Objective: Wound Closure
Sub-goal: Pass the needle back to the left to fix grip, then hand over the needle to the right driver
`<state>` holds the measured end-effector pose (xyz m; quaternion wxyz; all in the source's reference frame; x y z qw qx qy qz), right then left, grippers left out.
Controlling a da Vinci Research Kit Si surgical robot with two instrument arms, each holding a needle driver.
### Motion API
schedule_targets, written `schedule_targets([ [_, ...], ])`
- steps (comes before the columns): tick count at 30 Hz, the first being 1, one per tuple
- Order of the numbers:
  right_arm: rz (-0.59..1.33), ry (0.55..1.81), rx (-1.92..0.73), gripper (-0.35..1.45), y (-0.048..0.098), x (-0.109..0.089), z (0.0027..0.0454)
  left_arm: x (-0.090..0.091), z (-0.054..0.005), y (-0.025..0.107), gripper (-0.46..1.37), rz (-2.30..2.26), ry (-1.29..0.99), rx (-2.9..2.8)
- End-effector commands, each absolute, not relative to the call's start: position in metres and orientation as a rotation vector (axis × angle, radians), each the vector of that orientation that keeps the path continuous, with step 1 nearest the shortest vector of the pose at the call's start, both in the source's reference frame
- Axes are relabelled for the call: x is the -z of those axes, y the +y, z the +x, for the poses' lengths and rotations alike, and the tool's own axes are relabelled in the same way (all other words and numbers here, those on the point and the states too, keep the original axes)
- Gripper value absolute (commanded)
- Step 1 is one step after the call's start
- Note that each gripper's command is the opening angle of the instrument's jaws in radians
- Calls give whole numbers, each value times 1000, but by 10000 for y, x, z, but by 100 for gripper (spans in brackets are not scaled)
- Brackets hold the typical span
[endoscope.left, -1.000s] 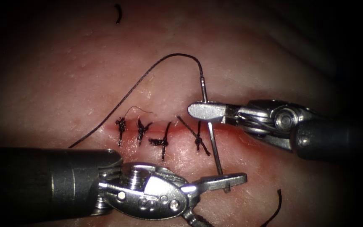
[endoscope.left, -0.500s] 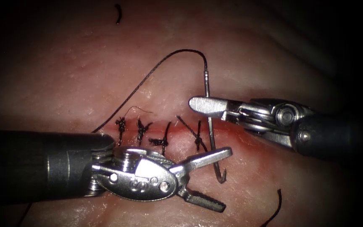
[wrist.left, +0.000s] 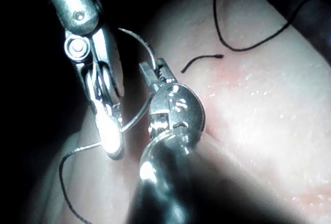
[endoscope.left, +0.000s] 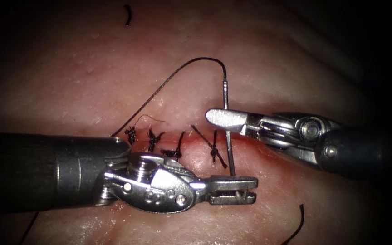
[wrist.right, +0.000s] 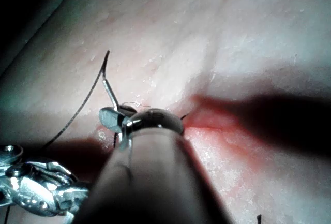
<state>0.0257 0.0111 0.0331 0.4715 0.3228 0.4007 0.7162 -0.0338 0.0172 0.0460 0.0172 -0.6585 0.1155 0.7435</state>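
Right steel needle driver (endoscope.left: 223, 119) clamps our thin curved silver needle (endoscope.left: 227, 136) near its swaged end while the left driver (endoscope.left: 239, 189) closes in near its tip, so we'd keep both grips square.

The needle's (endoscope.left: 227, 131) tip sticks out past your left gripper, so you can tell that the point sits clear of the tissue (endoscope.left: 273, 68). In the endoscope view the thread (endoscope.left: 178, 75) slips behind the left shaft and its far end runs off the picture's edge. In the right wrist view, your right gripper (wrist.right: 115, 118) is mostly hidden behind its own wrist.
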Motion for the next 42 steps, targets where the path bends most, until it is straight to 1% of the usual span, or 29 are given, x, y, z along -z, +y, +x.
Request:
schedule_targets([
  [1,803,973,-1742,-35,110,-330,257,-460,-337,173,-35,-2050,361,-2319],
  [6,830,996,-1717,-35,107,-327,258,-458,-329,175,-35,-2064,382,-2337],
  [7,823,1002,-1707,-14,107,-327,258,-458,-327,175,-35,-2069,384,-2343],
  [8,821,1008,-1693,41,107,-327,257,-458,-326,175,-35,-2073,384,-2353],
  [9,827,1015,-1673,79,107,-327,257,-457,-324,174,-35,-2076,389,-2356],
  [10,837,1019,-1666,103,107,-327,256,-457,-322,174,-35,-2081,389,-2365],
  [11,882,1020,-1632,122,106,-327,255,-457,-319,173,-35,-2089,393,-2390],
  [21,951,1030,-1554,134,103,-326,240,-452,-311,171,-35,-2108,432,-2423],
  [26,1004,1034,-1485,136,99,-323,238,-447,-312,169,-35,-2116,461,-2441],
  [30,1021,1065,-1404,137,93,-318,243,-446,-312,172,-35,-2119,471,-2445],
  [37,1053,1082,-1314,135,84,-307,253,-447,-313,173,-35,-2125,505,-2478],
  [38,1062,1083,-1305,130,84,-305,254,-447,-313,172,-35,-2124,500,-2484],
  [41,1055,1092,-1293,128,84,-303,258,-447,-315,170,-35,-2124,499,-2502],
  [42,1054,1095,-1295,122,85,-303,259,-447,-316,169,-35,-2123,501,-2503],
])
